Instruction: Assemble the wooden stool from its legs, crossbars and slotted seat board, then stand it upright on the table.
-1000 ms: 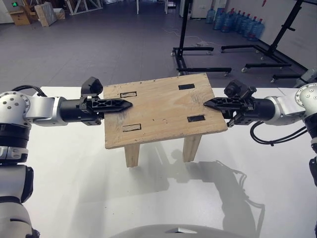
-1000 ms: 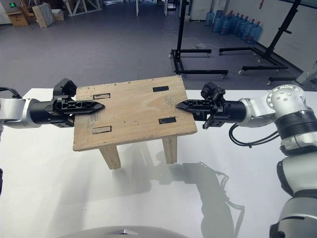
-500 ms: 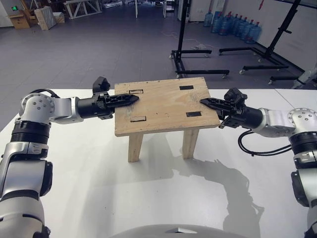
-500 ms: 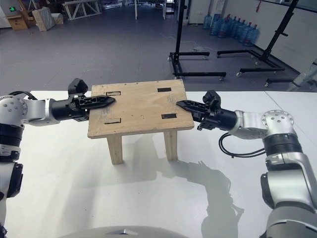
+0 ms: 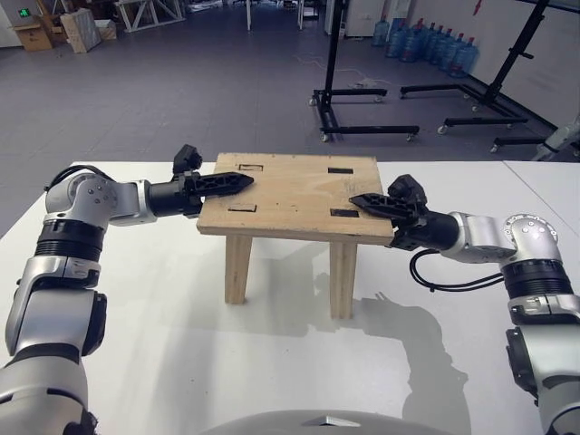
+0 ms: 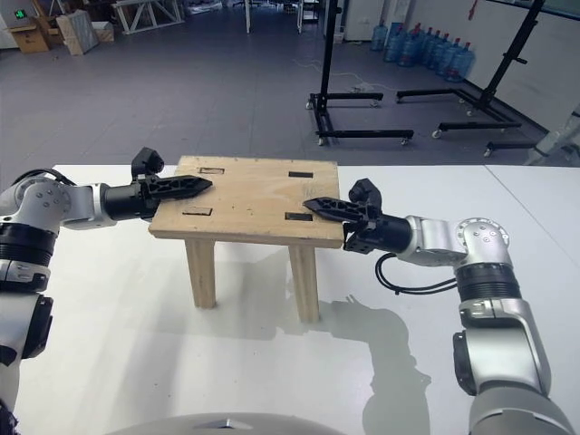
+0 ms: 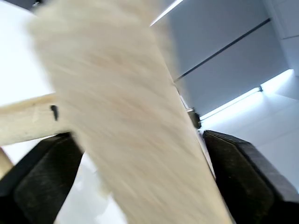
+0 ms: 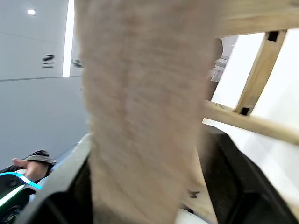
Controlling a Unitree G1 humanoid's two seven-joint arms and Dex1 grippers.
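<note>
While the wooden stool [image 5: 337,272] stands upright on the white table [image 5: 181,362], left gripper [image 5: 237,180] and right gripper [image 5: 362,201] pinch opposite edges of its slotted seat board [image 5: 290,186].

black wheeled stands [image 5: 372,130] on grey floor [image 5: 181,91]; likely water jugs [image 5: 435,50] behind.

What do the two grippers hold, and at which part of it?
Both hold the wooden stool by its seat board: the left gripper clamps the left edge, the right gripper the right edge.
</note>
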